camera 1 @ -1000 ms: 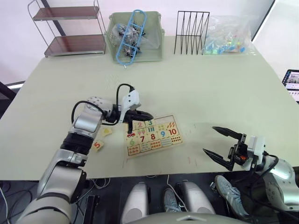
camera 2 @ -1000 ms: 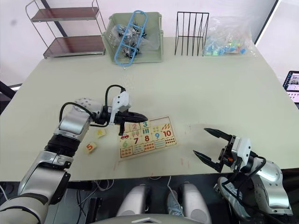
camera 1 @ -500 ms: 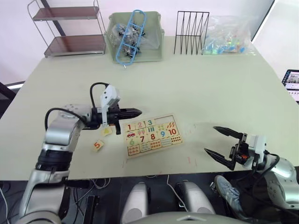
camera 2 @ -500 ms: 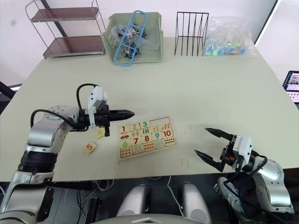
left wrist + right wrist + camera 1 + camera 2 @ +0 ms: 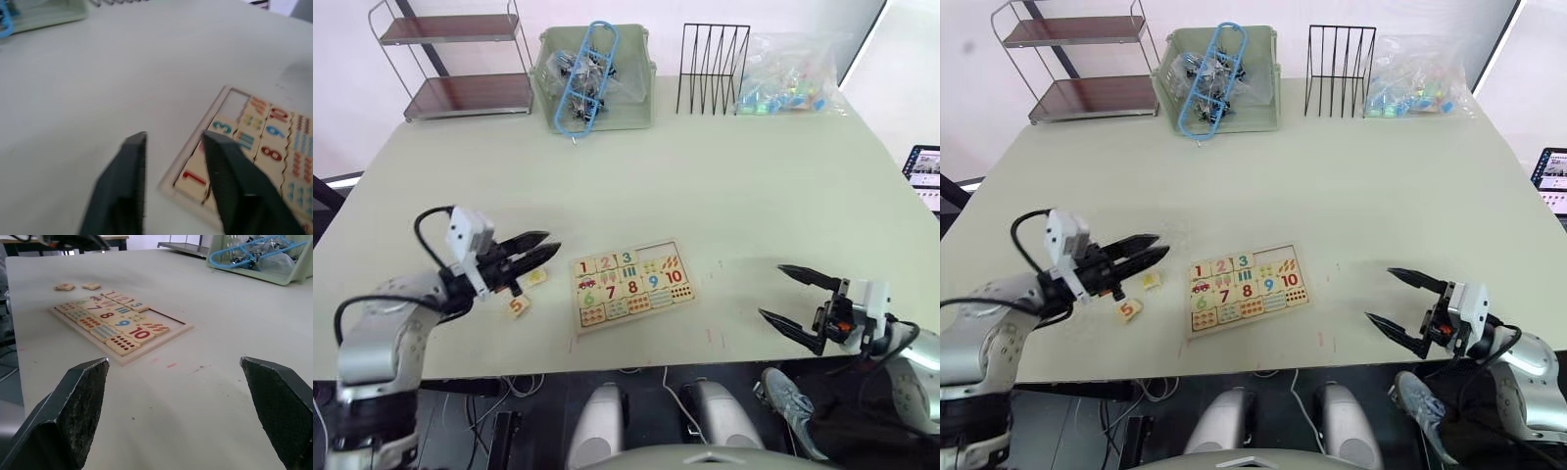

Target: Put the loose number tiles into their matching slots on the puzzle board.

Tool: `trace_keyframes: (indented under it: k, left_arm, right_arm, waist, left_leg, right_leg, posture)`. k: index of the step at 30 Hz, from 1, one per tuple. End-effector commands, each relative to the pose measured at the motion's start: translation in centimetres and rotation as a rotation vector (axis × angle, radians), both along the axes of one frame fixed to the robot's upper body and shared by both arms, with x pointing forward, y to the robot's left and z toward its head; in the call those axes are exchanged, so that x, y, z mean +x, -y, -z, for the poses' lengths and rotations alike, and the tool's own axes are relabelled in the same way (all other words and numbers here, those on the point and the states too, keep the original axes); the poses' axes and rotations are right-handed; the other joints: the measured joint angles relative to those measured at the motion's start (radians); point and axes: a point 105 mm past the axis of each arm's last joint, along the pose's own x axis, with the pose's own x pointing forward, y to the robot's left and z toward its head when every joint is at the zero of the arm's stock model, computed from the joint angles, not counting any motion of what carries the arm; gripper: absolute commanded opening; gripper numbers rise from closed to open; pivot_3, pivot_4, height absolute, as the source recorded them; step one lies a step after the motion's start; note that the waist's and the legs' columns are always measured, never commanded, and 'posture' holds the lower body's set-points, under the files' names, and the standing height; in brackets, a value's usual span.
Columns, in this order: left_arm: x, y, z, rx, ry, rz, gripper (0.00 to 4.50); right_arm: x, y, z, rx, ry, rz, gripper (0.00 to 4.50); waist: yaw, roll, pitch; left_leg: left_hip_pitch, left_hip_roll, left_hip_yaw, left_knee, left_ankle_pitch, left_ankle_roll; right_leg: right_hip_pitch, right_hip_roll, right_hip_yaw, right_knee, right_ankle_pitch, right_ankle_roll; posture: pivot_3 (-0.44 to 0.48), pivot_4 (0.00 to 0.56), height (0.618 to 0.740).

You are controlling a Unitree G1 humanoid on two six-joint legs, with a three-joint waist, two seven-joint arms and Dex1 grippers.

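Note:
The puzzle board (image 5: 631, 286) lies flat near the table's front edge. Tiles 1, 2 and 3 sit in its far row, and two empty slots (image 5: 656, 251) follow the 3. Two loose number tiles lie left of the board: the red 5 (image 5: 517, 305) and a tile with a yellow digit (image 5: 536, 278). My left gripper (image 5: 551, 243) hovers open and empty just above and left of the yellow-digit tile. In the left wrist view its fingers (image 5: 128, 183) point toward the board's corner (image 5: 195, 178). My right gripper (image 5: 771, 291) stands wide open and empty, right of the board.
Along the far edge stand a metal shelf (image 5: 460, 59), a green basket (image 5: 597, 78) with a blue hanger, a black wire rack (image 5: 715, 69) and a bag of coloured pieces (image 5: 788, 83). A screen (image 5: 925, 171) sits off the right edge.
My left gripper drew back from the board toward the left and opened, leaving tile 1 in its slot. The right gripper drifted slightly right and stayed open.

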Motion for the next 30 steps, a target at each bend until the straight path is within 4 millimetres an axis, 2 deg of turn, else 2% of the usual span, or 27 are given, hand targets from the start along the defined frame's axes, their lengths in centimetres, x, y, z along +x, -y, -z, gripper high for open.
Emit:
trace_keyframes:
  k: [1, 2, 3, 8, 11, 18, 30]
  left_arm:
    - [-1.4, -1.4, -1.3, 0.004, 0.078, -0.063, 3.7]
    - [-1.8, -1.8, -1.2, -0.002, 0.077, -0.077, 4.27]
    - [-2.1, -2.0, -1.1, -0.006, 0.078, -0.085, 4.39]
    - [-5.6, -3.3, 0.6, -0.01, 0.047, -0.145, 4.39]
    - [-6.8, -4.1, 1.9, -0.012, 0.016, -0.217, 4.39]
    - [-8.7, -4.4, 4.5, -0.007, -0.028, -0.279, 4.39]
    - [-10.6, -4.4, 6.0, 0.001, -0.064, -0.307, 4.39]
  right_arm:
    - [0.1, 0.9, -0.8, 0.013, 0.025, 0.031, 4.5]
    - [0.1, 1.0, -0.7, 0.008, 0.024, 0.037, 4.5]
    - [0.0, 1.0, -0.6, 0.004, 0.024, 0.04, 4.5]
    - [-0.3, 2.0, 0.3, 0.0, 0.015, 0.104, 4.5]
    - [-0.4, 2.3, 0.4, 0.013, 0.008, 0.153, 4.5]
    - [-0.2, 2.9, 0.8, 0.023, -0.032, 0.236, 4.5]
    - [-2.3, 4.5, 2.3, 0.021, -0.08, 0.337, 4.5]
  waist:
    - [0.002, 0.0, 0.0]
    - [0.003, 0.0, 0.0]
    - [0.003, 0.0, 0.0]
    - [-0.001, 0.0, 0.0]
    - [0.0, 0.0, 0.0]
    - [0.001, -0.001, -0.001]
    - [0.0, -0.001, -0.001]
  left_leg:
    - [0.0, 0.0, 0.0, 0.0, 0.0, 0.0]
    - [0.0, 0.0, 0.0, 0.0, 0.0, 0.0]
    - [0.0, 0.0, 0.0, 0.0, 0.0, 0.0]
    - [0.0, 0.0, 0.001, 0.0, 0.0, 0.0]
    - [0.0, 0.0, 0.003, -0.001, 0.0, 0.0]
    - [0.001, 0.0, 0.003, -0.001, 0.0, 0.0]
    - [0.001, 0.0, 0.004, -0.001, 0.0, 0.0]
  right_leg:
    - [0.0, 0.0, 0.0, 0.0, 0.0, 0.0]
    - [0.0, 0.0, 0.0, 0.0, 0.0, 0.0]
    - [0.0, 0.0, 0.0, 0.0, 0.0, 0.0]
    - [0.0, -0.001, 0.0, -0.001, 0.0, 0.0]
    - [0.0, -0.001, 0.002, -0.001, -0.001, 0.0]
    - [0.0, -0.001, 0.002, -0.001, -0.003, -0.003]
    - [0.0, -0.001, 0.003, -0.001, -0.004, -0.002]
  posture:
    - [0.0, 0.15, 0.74]
    - [0.0, 0.15, 0.74]
    - [0.0, 0.15, 0.74]
    - [0.0, 0.15, 0.74]
    - [0.0, 0.15, 0.74]
    - [0.0, 0.15, 0.74]
    - [0.0, 0.15, 0.74]
